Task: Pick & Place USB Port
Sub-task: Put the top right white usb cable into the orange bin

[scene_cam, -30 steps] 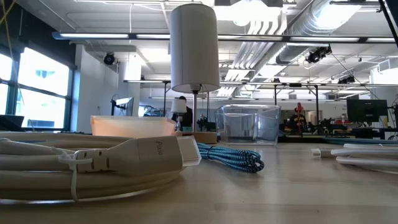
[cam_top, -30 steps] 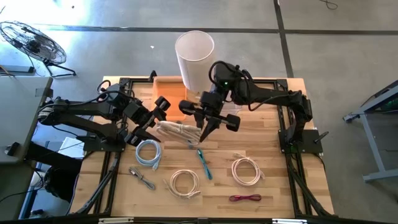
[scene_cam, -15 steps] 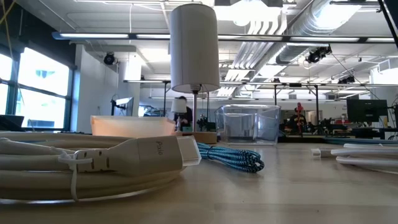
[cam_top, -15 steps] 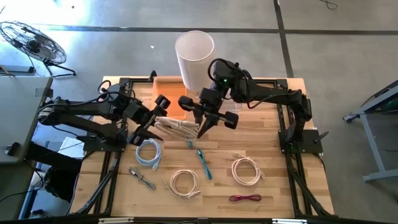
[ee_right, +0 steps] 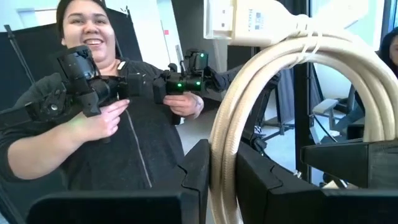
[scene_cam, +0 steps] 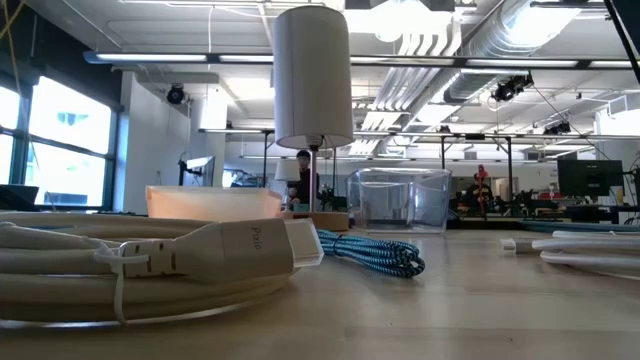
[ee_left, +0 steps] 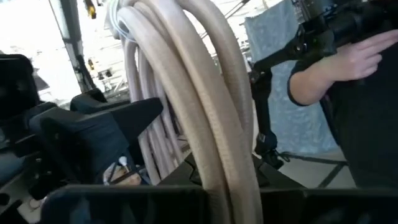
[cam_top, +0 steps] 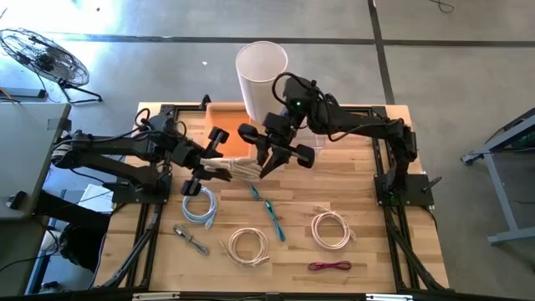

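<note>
Both pincers clamp the coiled beige braided cable bundle (cam_top: 236, 170) above the wooden worktop (cam_top: 368, 201). Left pincer (cam_top: 206, 170) grips one end, right pincer (cam_top: 266, 167) the other.

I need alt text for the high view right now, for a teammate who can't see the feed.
Overhead view of a wooden table: both end effectors meet at a coiled beige cable near the table's back, the left end effector and the right end effector each gripping it. Smaller cable coils lie nearer the front, and a white cylinder stands to the right of an orange bin.
</note>
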Controlling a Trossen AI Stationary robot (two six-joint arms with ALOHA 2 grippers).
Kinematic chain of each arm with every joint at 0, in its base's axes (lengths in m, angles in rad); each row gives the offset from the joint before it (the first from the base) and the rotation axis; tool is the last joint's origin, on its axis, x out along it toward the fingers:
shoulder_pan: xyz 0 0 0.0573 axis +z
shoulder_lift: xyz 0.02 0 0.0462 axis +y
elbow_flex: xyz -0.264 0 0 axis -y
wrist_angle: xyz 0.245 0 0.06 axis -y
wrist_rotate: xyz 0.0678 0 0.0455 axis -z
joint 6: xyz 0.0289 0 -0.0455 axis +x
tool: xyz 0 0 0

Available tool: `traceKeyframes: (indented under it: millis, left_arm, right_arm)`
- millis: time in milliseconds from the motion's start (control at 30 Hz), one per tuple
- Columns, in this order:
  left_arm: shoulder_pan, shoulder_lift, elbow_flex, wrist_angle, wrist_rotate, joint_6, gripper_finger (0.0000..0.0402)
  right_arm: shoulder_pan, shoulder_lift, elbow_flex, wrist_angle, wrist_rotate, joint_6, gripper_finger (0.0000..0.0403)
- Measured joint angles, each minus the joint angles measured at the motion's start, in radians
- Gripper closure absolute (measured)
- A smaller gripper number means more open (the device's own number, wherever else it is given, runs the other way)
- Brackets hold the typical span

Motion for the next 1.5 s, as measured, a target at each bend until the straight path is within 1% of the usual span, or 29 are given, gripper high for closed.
traceKeyframes:
  millis: [67,233,367,433,500,600,767,833,867,933,967,1067,1133,1200,1300,1400,1500]
  left_arm:
    - [0.000,-0.004,0.000,-0.002,-0.018,0.000,0.0389]
    - [0.000,-0.026,0.000,-0.014,-0.054,0.006,0.0395]
    - [0.000,-0.049,0.000,-0.042,-0.089,-0.007,0.0396]
    - [0.000,-0.061,0.000,-0.069,-0.110,-0.009,0.0397]
    - [-0.001,-0.066,0.000,-0.093,-0.115,-0.009,0.0397]
    - [-0.001,-0.066,0.000,-0.099,-0.115,-0.028,0.0397]
    - [0.000,-0.080,0.001,-0.108,-0.115,-0.053,0.0397]
    - [0.000,-0.102,0.024,-0.170,-0.131,-0.074,0.0397]
    - [0.000,-0.121,0.040,-0.226,-0.152,-0.075,0.0397]
    - [-0.003,-0.159,0.083,-0.357,-0.206,-0.054,0.0397]
    - [-0.012,-0.179,0.109,-0.433,-0.248,-0.038,0.0398]
    - [-0.048,-0.227,0.204,-0.670,-0.428,0.015,0.0398]
    - [-0.078,-0.242,0.268,-0.821,-0.565,0.049,0.0398]
    - [-0.112,-0.242,0.322,-0.961,-0.691,0.052,0.0398]
    - [-0.159,-0.226,0.365,-1.118,-0.837,0.051,0.0398]
    - [-0.178,-0.194,0.371,-1.283,-0.937,0.052,0.0398]
    - [-0.177,-0.136,0.371,-1.414,-1.010,0.054,0.0398]
  right_arm:
    - [-0.008,0.000,0.000,0.001,-0.007,0.004,0.0349]
    - [-0.012,0.000,0.000,0.027,0.003,0.091,0.0347]
    - [-0.012,-0.002,0.000,0.018,-0.035,0.099,0.0345]
    - [-0.010,-0.003,0.000,0.017,-0.047,0.133,0.0337]
    - [-0.010,-0.004,-0.001,0.014,-0.059,0.163,0.0319]
    - [-0.011,-0.004,-0.002,0.014,-0.078,0.202,0.0278]
    - [-0.020,-0.010,-0.002,0.027,-0.082,0.190,0.0204]
    - [-0.042,-0.010,-0.002,0.036,-0.063,0.189,0.0186]
    - [-0.056,-0.013,-0.002,0.036,-0.046,0.211,0.0181]
    - [-0.095,-0.020,-0.001,0.035,-0.035,0.256,0.0177]
    - [-0.114,-0.024,-0.001,0.031,-0.054,0.278,0.0177]
    - [-0.162,-0.049,0.000,0.026,-0.116,0.318,0.0180]
    - [-0.177,-0.072,0.001,0.013,-0.135,0.316,0.0183]
    - [-0.184,-0.096,0.001,0.001,-0.151,0.312,0.0187]
    - [-0.186,-0.141,0.001,-0.022,-0.180,0.310,0.0194]
    - [-0.178,-0.187,0.001,-0.058,-0.218,0.309,0.0199]
    - [-0.165,-0.231,0.002,-0.149,-0.244,0.297,0.0205]
